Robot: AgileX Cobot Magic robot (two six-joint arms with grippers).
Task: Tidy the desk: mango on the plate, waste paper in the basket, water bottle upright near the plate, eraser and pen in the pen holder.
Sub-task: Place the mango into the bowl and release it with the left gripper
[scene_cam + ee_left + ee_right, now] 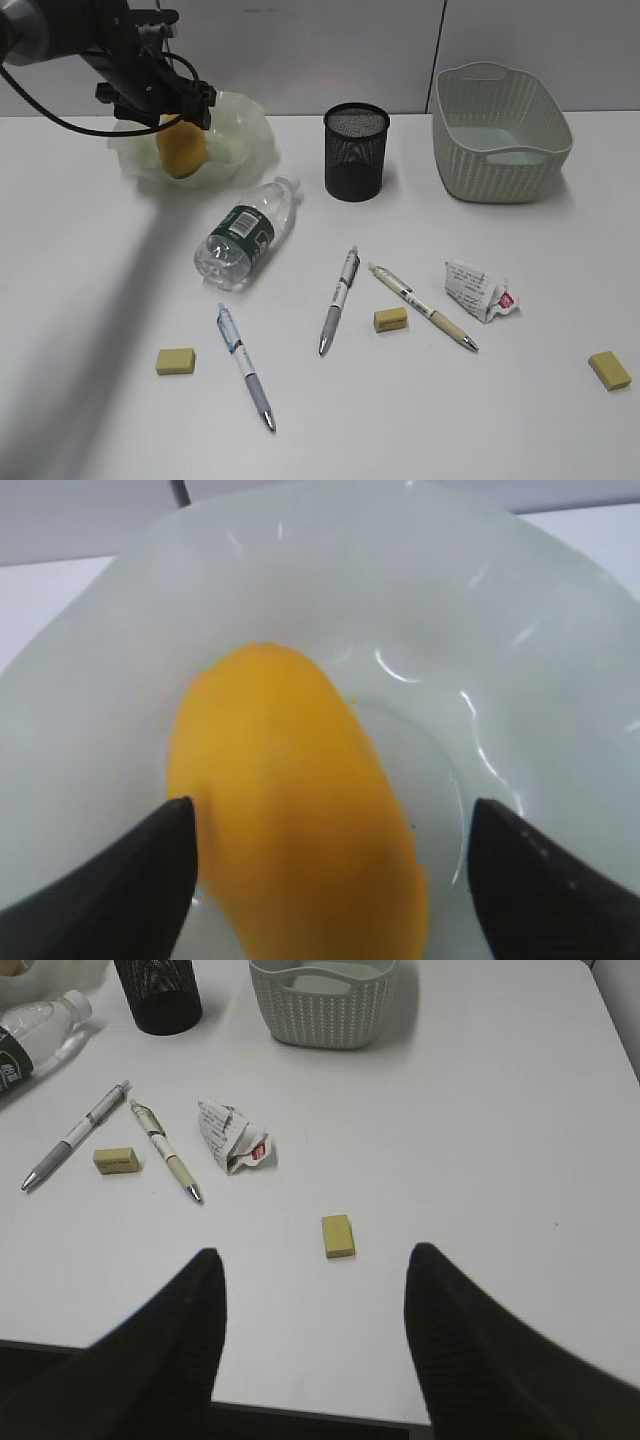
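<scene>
The yellow-orange mango [180, 150] [290, 810] lies in the wavy pale green plate [245, 125] [500, 630] at the back left. My left gripper [183, 122] [330, 805] hangs over it, open, with a gap between the right finger and the fruit. The water bottle [245, 235] lies on its side. The black mesh pen holder [356, 152] and the basket [500, 135] stand at the back. The waste paper [478, 290] [232, 1137], three pens [340, 298] [422, 305] [245, 365] and three erasers [390, 319] [175, 361] [609, 369] lie on the desk. My right gripper [317, 1253] is open and empty.
The right gripper hovers over the desk's front edge [300, 1345], with one eraser [338, 1235] just ahead of it. It does not show in the exterior view. The left arm's cable [60, 120] loops over the back left corner.
</scene>
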